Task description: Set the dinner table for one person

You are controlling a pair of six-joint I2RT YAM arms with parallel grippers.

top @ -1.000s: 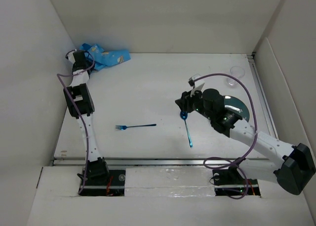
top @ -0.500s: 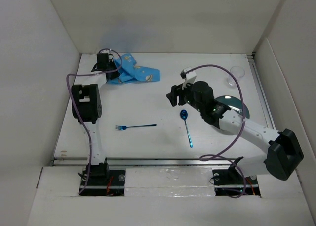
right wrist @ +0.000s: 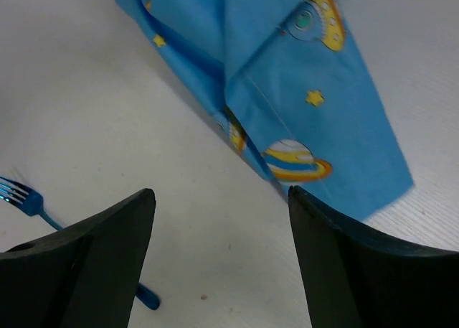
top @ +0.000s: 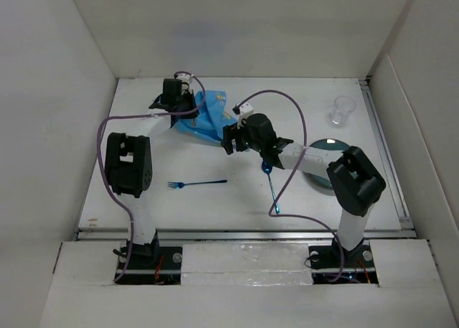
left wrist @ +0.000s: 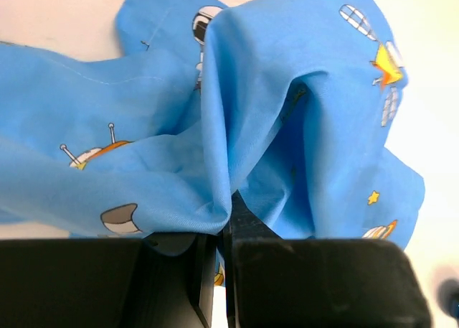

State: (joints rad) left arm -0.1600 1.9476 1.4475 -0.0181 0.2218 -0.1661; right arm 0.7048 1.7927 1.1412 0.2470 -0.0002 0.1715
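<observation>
The blue cartoon-printed placemat [top: 206, 116] lies crumpled at the back middle of the white dinner table [top: 215, 206]. My left gripper [top: 181, 111] is shut on the placemat's edge, and the cloth [left wrist: 237, 113] bunches over its closed jaws. My right gripper [top: 228, 138] is open and empty just beside the placemat's near corner [right wrist: 315, 120], above bare tabletop. A blue fork [top: 195, 183] lies left of centre, and its tines show in the right wrist view [right wrist: 18, 194]. A blue spoon [top: 272, 187] lies under the right arm. A dark plate [top: 330, 156] sits at the right, partly hidden by the arm.
A clear glass [top: 343, 110] stands at the back right. White walls enclose the table on the left, back and right. The right arm's purple cable loops over the middle of the table.
My left gripper has dragged the placemat from the back left corner toward the middle. My right gripper has swung left from over the spoon to the placemat's near corner.
</observation>
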